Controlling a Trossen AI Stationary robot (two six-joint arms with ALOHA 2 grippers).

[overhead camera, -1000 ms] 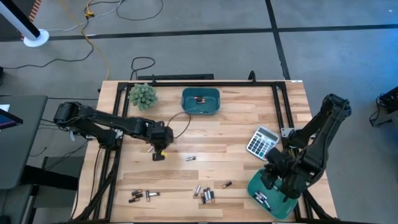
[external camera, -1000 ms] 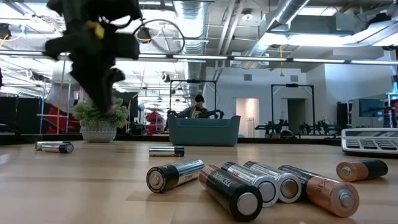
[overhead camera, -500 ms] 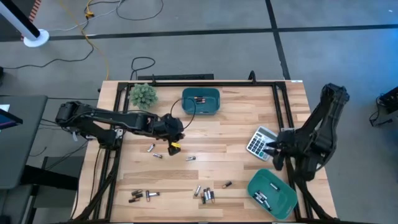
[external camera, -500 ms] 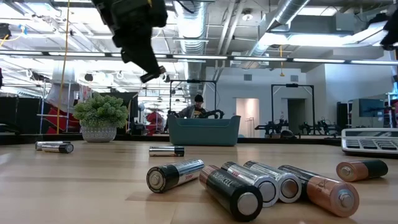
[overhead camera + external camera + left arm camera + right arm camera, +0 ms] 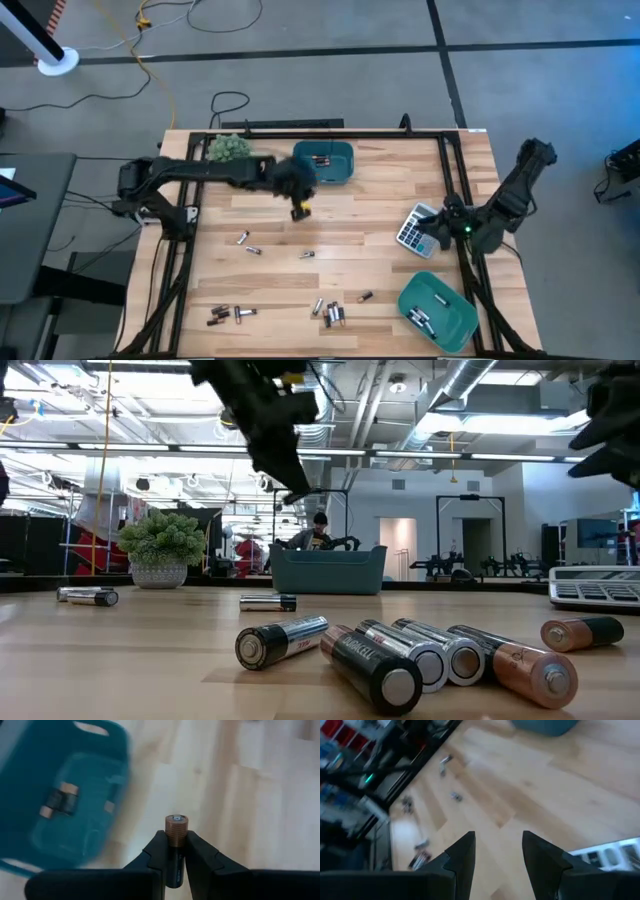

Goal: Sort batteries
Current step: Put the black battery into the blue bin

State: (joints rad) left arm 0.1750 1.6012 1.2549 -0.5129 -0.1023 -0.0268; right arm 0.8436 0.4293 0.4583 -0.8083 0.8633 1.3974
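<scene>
We see a wooden desk in a gym-like hall, batteries scattered near its front. Left pincer hangs beside the rear bin, pinching a cell. Right pincer spread by the calculator.

Left wrist view: teal bin motion-blurred, cut off at the edge, cells inside indistinct; held battery lower half visible between fingers; right wrist batteries too blurred to size.

The light plank-wood surface stood on a grey concrete floor crossed by dark seams. Exposed silver ceiling ducts ran overhead.
</scene>
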